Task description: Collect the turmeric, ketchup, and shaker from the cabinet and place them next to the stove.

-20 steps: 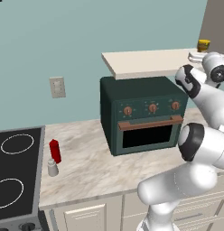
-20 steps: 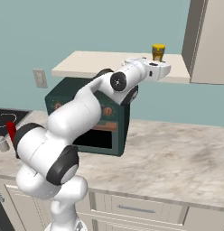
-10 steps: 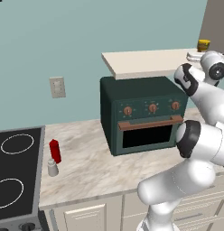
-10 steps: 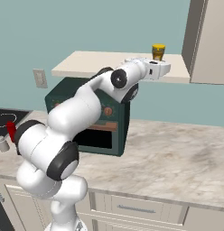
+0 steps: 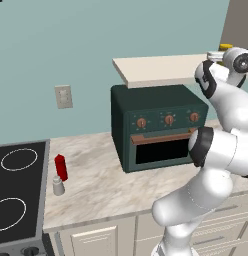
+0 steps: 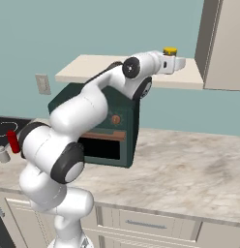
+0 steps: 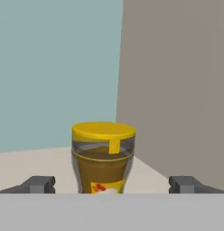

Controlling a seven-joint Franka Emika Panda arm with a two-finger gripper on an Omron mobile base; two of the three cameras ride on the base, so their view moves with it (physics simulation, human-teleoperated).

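On the far left sits the stove [image 5: 18, 195], and just beside its right edge on the counter [image 5: 106, 185] stand the ketchup [image 5: 60, 167] and the shaker [image 5: 58, 186], close together, the shaker in front of the bottle. By the look of it, two of the three items are already placed. Moving right, the green toaster oven [image 5: 156, 132] stands under the open cabinet [image 5: 156, 70] shelf. At the right end of that shelf, near the cabinet's brown door, the turmeric [image 7: 103, 155] stands upright, not yet taken. The gripper [image 7: 112, 184] is raised to shelf height and pointed straight at the jar; its fingers [image 7: 39, 184] are spread wide, one on each side of the jar, with clear gaps and no contact. What seems left is to close on the jar, carry it down and set it with the other two by the stove
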